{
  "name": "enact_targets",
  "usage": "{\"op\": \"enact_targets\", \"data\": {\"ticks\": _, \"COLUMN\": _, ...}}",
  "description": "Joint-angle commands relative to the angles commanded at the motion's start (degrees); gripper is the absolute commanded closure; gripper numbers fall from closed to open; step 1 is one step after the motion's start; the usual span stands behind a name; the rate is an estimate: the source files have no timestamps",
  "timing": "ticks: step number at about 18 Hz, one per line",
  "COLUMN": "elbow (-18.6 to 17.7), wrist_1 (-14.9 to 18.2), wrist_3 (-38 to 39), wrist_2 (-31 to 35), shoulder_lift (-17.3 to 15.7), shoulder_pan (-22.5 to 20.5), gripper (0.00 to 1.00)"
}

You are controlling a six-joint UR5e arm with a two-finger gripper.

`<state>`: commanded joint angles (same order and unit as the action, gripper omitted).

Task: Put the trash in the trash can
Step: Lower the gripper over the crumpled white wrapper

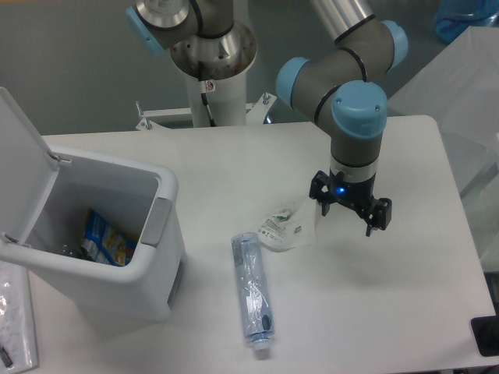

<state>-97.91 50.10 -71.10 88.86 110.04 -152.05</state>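
Observation:
A small crumpled clear wrapper (284, 226) with a white-green label lies near the middle of the white table. A longer flattened bluish plastic bottle (252, 294) lies just in front of it, cap toward the table's front edge. The white trash can (160, 257) stands at the left with its lid (22, 160) swung open; a grey tab (157, 220) is on its right side. My gripper (349, 212) hangs above the table just right of the wrapper, fingers open and empty, not touching it.
A blue and yellow packet (105, 240) lies inside the bin. The arm's base column (213, 78) stands at the table's back edge. A small dark object (487, 336) sits at the front right corner. A clear bag (14, 323) lies at the front left.

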Motion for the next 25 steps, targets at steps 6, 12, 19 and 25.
{"op": "enact_targets", "data": {"ticks": 6, "elbow": -0.17, "wrist_1": 0.0, "wrist_3": 0.53, "wrist_2": -0.53, "shoulder_lift": 0.0, "shoulder_pan": 0.0, "gripper": 0.0}}
{"op": "enact_targets", "data": {"ticks": 12, "elbow": -2.19, "wrist_1": -0.53, "wrist_3": 0.62, "wrist_2": -6.3, "shoulder_lift": -0.09, "shoulder_pan": -0.7, "gripper": 0.0}}
{"op": "enact_targets", "data": {"ticks": 19, "elbow": -5.62, "wrist_1": -0.44, "wrist_3": 6.76, "wrist_2": -8.79, "shoulder_lift": -1.23, "shoulder_pan": 0.0, "gripper": 0.0}}
{"op": "enact_targets", "data": {"ticks": 25, "elbow": -10.46, "wrist_1": -0.53, "wrist_3": 6.77, "wrist_2": -4.22, "shoulder_lift": -0.79, "shoulder_pan": 0.88, "gripper": 0.0}}
